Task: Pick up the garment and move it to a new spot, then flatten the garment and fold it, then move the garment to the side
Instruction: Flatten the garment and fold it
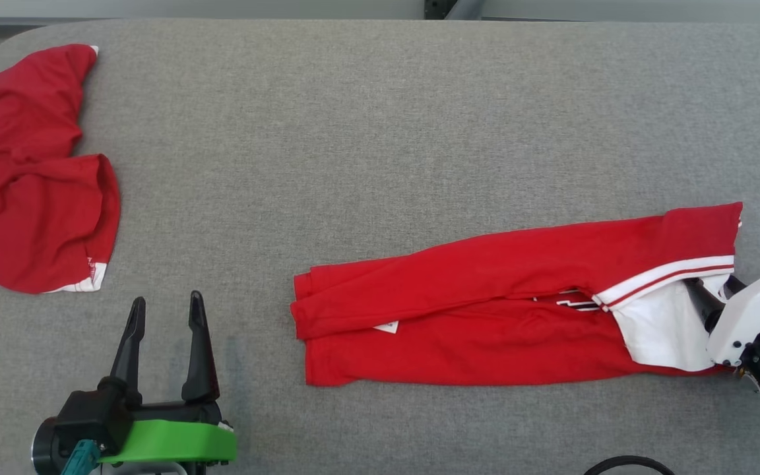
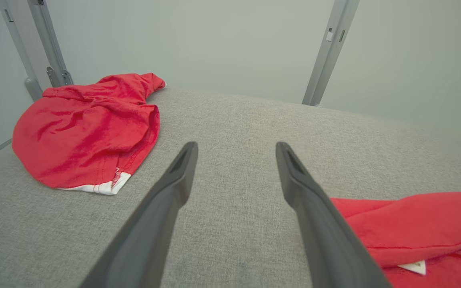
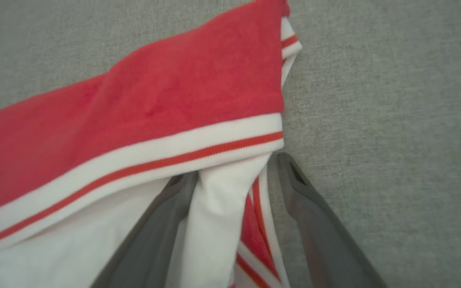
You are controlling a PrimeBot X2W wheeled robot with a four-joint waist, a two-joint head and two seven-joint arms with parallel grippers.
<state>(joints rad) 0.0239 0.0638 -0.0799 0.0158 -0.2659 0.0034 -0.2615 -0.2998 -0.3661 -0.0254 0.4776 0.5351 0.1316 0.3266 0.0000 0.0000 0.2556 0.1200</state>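
The garment is red with white striped trim and lies in a long folded strip on the right half of the grey table. Its left end with a small white label shows in the left wrist view. My right gripper is at the garment's right end, over the white collar part. In the right wrist view its fingers stand open with a fold of white cloth lying between them, under the striped edge. My left gripper is open and empty over bare table, left of the garment.
A second red garment lies crumpled at the table's far left corner, also seen ahead of my left fingers. Grey frame posts stand behind the table. A black cable loops at the near edge.
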